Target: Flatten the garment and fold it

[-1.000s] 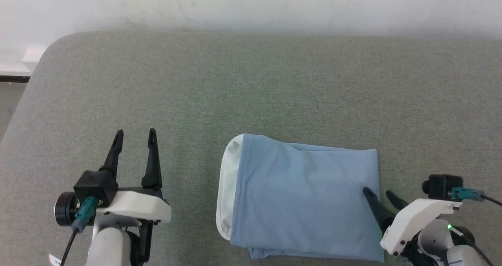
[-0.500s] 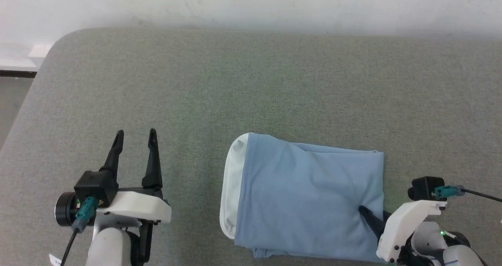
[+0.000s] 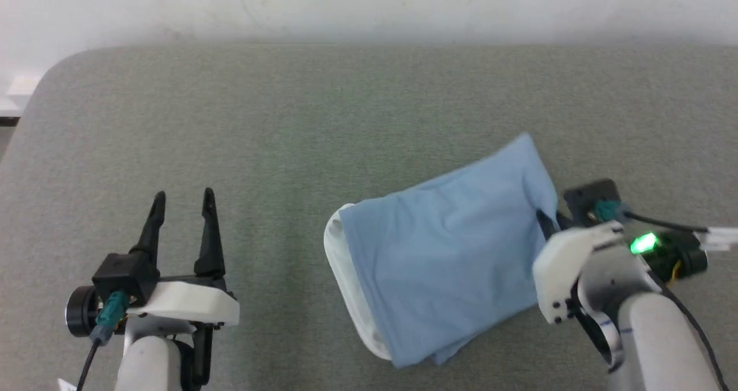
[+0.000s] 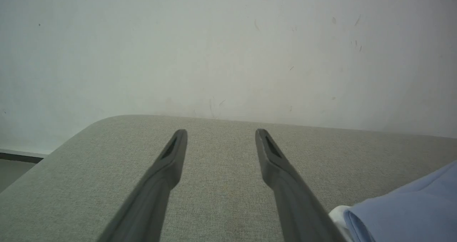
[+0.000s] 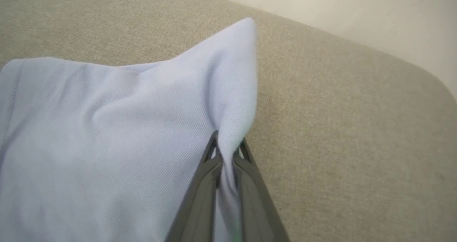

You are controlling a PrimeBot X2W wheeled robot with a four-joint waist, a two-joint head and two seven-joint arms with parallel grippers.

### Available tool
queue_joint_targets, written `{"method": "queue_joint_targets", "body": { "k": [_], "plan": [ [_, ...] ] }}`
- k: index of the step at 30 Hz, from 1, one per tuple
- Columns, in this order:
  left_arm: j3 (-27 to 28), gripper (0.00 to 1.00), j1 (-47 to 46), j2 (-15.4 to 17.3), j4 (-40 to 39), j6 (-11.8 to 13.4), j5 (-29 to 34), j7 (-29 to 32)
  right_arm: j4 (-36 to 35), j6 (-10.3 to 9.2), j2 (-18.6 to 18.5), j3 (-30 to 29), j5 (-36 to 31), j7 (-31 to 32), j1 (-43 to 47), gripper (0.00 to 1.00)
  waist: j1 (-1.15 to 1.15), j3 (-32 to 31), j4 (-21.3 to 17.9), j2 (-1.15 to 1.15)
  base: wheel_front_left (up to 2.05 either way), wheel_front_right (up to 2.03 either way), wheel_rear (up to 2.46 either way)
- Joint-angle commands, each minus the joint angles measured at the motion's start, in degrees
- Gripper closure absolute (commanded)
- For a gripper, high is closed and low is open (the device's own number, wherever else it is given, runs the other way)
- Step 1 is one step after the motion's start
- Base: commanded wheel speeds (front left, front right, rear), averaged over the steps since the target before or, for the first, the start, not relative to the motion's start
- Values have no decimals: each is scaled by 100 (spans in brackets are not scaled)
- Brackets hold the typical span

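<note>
Side-edge pinch on the folded light blue soft-knit polo shirt (image 3: 450, 252)
My right gripper (image 5: 226, 147) clamps its edge; limp, light cloth, likely to sag.

Broad grey cushioned surface (image 3: 346, 120) lies open from the wall (image 3: 369, 4) forward and around the left gripper (image 3: 183, 194), while the garment (image 3: 450, 264), pinched by the right gripper (image 5: 227, 145), blocks the right-hand near side.
</note>
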Motion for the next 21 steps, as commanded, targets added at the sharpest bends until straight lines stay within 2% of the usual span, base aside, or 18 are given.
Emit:
{"method": "queue_joint_targets", "body": {
  "k": [1,5,10,15,16,21],
  "plan": [
    [66,0,53,25,-82,3,12,-26,-101,-5,-42,168,-487,49,-282,100,0,89,-299,0,0,0,0],
    [136,0,18,57,-204,-8,30,-26,70,-5,-556,421,-993,112,-793,100,0,221,-690,0,0,0,0],
    [190,0,-117,76,-383,-26,48,-26,591,-5,-1123,222,-1232,-32,-1450,100,0,442,-1180,0,0,0,0],
    [90,0,-208,53,-688,30,156,-26,1235,-5,-1354,-397,-1545,-364,-2060,100,0,789,-1566,0,0,0,0],
    [90,0,-208,53,-688,30,156,-26,1235,-5,-1354,-397,-1545,-364,-2060,100,0,789,-1566,0,0,0,0],
    [31,0,-374,106,-891,25,257,-26,1717,-5,-1334,-1149,-1947,-651,-2519,100,0,1201,-1791,0,0,0,0]
  ]
}}
